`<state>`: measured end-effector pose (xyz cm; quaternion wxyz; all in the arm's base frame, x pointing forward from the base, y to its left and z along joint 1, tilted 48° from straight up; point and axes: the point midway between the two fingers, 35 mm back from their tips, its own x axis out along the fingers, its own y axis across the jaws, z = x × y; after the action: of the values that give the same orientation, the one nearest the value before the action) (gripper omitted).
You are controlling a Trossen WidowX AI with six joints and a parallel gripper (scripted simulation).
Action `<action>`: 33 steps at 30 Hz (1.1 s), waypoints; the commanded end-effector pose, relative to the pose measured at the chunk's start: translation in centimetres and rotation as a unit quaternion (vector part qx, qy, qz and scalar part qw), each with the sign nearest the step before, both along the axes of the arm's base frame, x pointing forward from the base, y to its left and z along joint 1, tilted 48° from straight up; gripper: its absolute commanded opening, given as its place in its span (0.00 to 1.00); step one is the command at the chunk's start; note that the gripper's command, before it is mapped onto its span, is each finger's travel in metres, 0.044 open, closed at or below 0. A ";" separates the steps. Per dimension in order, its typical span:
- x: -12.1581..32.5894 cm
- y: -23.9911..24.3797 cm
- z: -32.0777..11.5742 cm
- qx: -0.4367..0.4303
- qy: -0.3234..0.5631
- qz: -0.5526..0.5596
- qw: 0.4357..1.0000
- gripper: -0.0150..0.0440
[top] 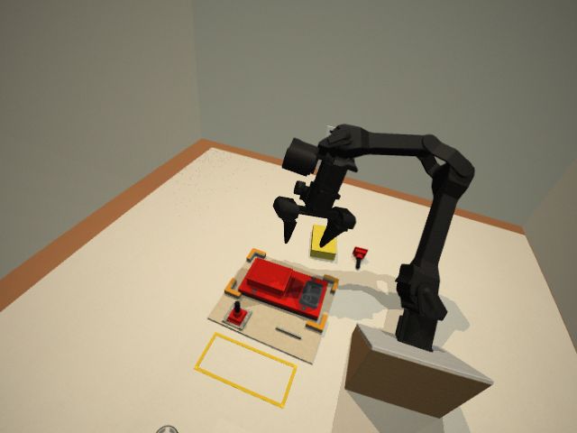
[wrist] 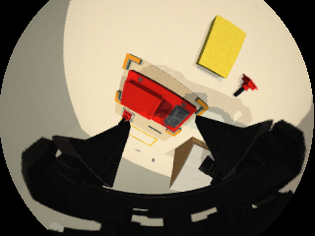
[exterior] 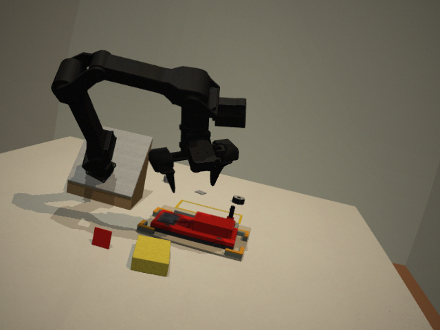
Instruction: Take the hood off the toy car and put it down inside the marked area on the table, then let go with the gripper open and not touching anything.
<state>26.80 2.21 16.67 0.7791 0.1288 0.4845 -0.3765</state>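
Note:
The toy car (top: 279, 300) (exterior: 177, 227) (wrist: 157, 118) is red and lies on a beige board. A raised red block (top: 269, 274) (exterior: 213, 223) (wrist: 141, 98), which looks like the hood, sits on one end; a dark grey recess shows at the other. The marked area (top: 239, 387) (exterior: 212, 207) (wrist: 140, 142) is a yellow outline on the table beside the board, with nothing inside it. My gripper (top: 304, 244) (exterior: 193, 188) (wrist: 162, 121) is open and empty, pointing down high above the car region. It touches nothing.
The board (top: 297, 346) has orange corner brackets and a red piece with a black peg (top: 237, 315) (exterior: 232, 212). A yellow block (top: 324, 253) (exterior: 150, 254) (wrist: 221, 46) and another red piece with a peg (top: 360, 253) (wrist: 248, 84) lie beyond the car. The arm stands on a wedge (top: 409, 373) (exterior: 124, 163).

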 end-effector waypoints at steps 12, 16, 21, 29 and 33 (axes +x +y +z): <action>6.1 3.8 -5.5 -0.241 0.294 0.327 0.865 1.00; 6.1 3.8 -5.5 -0.241 0.294 0.327 0.865 1.00; 6.1 3.8 -5.5 -0.241 0.294 0.327 0.865 1.00; 6.2 3.5 -5.8 -0.241 0.294 0.327 0.865 1.00; 6.3 3.3 -6.0 -0.241 0.294 0.327 0.865 1.00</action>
<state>33.03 5.72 10.99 0.6881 -0.3414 0.5990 -0.2262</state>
